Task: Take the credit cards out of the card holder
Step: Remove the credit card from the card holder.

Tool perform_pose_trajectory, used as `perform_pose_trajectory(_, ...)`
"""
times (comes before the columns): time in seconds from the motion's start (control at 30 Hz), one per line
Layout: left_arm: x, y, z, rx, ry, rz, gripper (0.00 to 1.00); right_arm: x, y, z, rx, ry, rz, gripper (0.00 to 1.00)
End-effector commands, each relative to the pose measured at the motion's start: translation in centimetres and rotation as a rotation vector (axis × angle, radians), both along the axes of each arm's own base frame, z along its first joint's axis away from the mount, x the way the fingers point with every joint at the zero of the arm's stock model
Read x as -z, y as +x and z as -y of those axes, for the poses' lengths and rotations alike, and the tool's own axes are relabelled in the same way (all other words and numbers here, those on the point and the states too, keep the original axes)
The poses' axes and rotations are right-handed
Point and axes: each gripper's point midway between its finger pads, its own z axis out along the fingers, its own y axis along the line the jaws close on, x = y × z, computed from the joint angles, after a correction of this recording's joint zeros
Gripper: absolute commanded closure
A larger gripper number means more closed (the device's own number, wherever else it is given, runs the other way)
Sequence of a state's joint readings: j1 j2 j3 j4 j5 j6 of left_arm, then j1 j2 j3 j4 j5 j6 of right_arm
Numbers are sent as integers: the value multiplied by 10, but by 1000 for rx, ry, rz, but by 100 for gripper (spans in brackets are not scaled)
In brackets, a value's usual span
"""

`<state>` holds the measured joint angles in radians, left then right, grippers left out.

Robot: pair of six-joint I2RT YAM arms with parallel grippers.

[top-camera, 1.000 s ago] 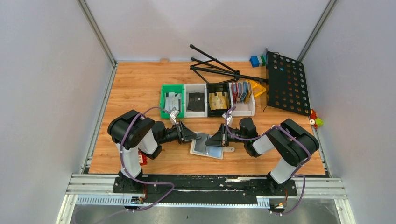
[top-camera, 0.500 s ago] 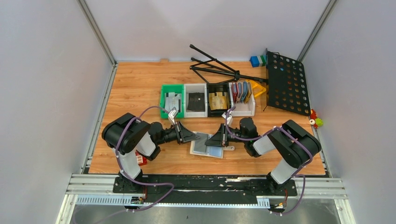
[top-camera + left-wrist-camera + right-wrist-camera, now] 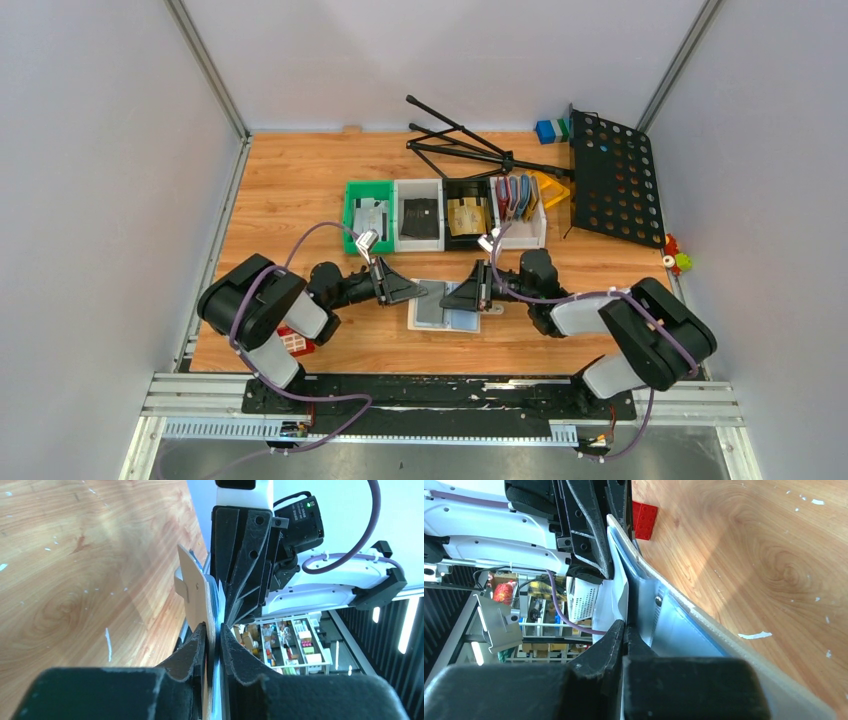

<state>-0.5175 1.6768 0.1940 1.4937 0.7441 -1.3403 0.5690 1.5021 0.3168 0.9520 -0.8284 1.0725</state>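
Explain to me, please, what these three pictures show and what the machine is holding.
Two robot arms stand at the near edge of a wooden table. The wide picture looks down from above and behind them; the two close-ups come from a camera on each wrist. In the middle lies a pale card holder, opened out. The left pincer and the right pincer both grip it, from opposite sides. Behind it stands a row of bins, and a black music stand lies at the back.
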Motion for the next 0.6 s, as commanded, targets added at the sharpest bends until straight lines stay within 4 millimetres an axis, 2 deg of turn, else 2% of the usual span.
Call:
perform_pose_trajectory(0.0, -35, -15, 0, 60, -87, 114, 77, -12, 8, 1, 33, -21, 71, 100)
perform_pose_trajectory(0.07, -39, -16, 0, 59, -95, 120, 78, -16, 6, 2, 32, -31, 86, 99)
perform_pose_trajectory(0.13, -43, -18, -1, 62, -104, 124, 99, -23, 5, 2, 27, -31, 113, 94)
perform_pose_trajectory(0.23, -51, -21, -1, 69, -122, 134, 100, -35, 2, 3, 24, -11, 142, 75)
perform_pose_trajectory(0.3, -57, -24, -2, 73, -136, 142, 100, -45, 1, 4, 27, 8, 166, 68)
perform_pose_trajectory(0.43, -75, -30, -4, 79, -174, 167, 100, -61, 0, 6, 47, 37, 196, 66)
perform_pose_trajectory(0.57, -91, -36, -7, 84, -212, 189, 100, -71, 1, 8, 71, 47, 191, 76)
